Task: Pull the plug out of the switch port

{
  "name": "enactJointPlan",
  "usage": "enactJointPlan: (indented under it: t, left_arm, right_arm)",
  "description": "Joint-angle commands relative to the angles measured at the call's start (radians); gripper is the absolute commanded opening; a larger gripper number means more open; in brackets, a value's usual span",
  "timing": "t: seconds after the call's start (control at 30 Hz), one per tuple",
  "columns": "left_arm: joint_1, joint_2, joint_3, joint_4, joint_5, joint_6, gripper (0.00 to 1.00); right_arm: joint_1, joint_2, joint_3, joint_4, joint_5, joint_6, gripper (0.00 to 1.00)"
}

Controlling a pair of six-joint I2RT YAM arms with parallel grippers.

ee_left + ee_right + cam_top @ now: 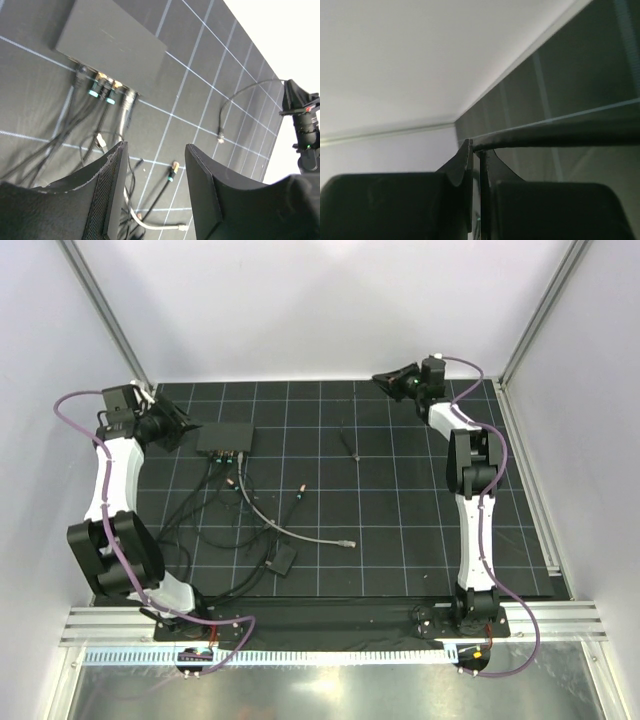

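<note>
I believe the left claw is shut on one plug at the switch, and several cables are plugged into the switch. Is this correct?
Not quite. The left claw is open and holds nothing; it hangs apart from the plugs, as the left wrist view shows. The rest is right: several cables are plugged into the switch.

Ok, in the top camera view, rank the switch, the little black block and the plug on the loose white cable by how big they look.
Largest to smallest:
1. the switch
2. the black block
3. the plug ending the white cable, clearly the smallest
</note>
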Motion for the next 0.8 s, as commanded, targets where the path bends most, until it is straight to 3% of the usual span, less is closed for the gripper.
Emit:
enactJointPlan:
  t: [0.0,0.13,0.23,0.37,0.47,0.5,0.53,0.6,0.63,0.77]
  left_arm:
    - [0.009,0.016,0.005,0.093,0.051,-0.021,0.53]
    - [0.009,0.021,-0.018,0.123,0.002,-0.012,0.54]
    - [0.009,0.031,-0.029,0.133,-0.015,0.012,0.54]
    - [0.009,0.044,-0.033,0.13,-0.043,0.052,0.54]
    - [0.012,0.051,-0.027,0.123,-0.066,0.088,0.54]
    - [0.015,0.054,-0.021,0.12,-0.075,0.095,0.54]
    - [0.021,0.056,-0.02,0.12,-0.077,0.105,0.54]
    - [0.029,0.068,-0.016,0.123,-0.073,0.121,0.54]
    - [0.04,0.074,-0.02,0.125,-0.067,0.12,0.54]
    - [0.074,0.128,-0.026,0.154,0.008,0.092,0.54]
  right_arm:
    - [-0.015,0.055,0.099,-0.199,0.087,-0.137,0.01]
    - [-0.029,0.084,0.14,-0.332,0.15,-0.181,0.05]
    - [-0.035,0.06,0.098,-0.346,0.22,-0.2,0.17]
    - [-0.032,0.035,0.102,-0.404,0.25,-0.252,0.49]
    - [-0.011,-0.017,0.094,-0.474,0.315,-0.329,0.67]
    - [-0.001,-0.034,0.108,-0.508,0.338,-0.359,0.68]
    - [0.02,-0.049,0.113,-0.56,0.392,-0.42,0.7]
    - [0.063,-0.101,0.134,-0.619,0.513,-0.5,0.95]
    - [0.119,-0.118,0.145,-0.655,0.614,-0.595,1.0]
    - [0.257,-0.163,0.211,-0.719,0.844,-0.778,1.0]
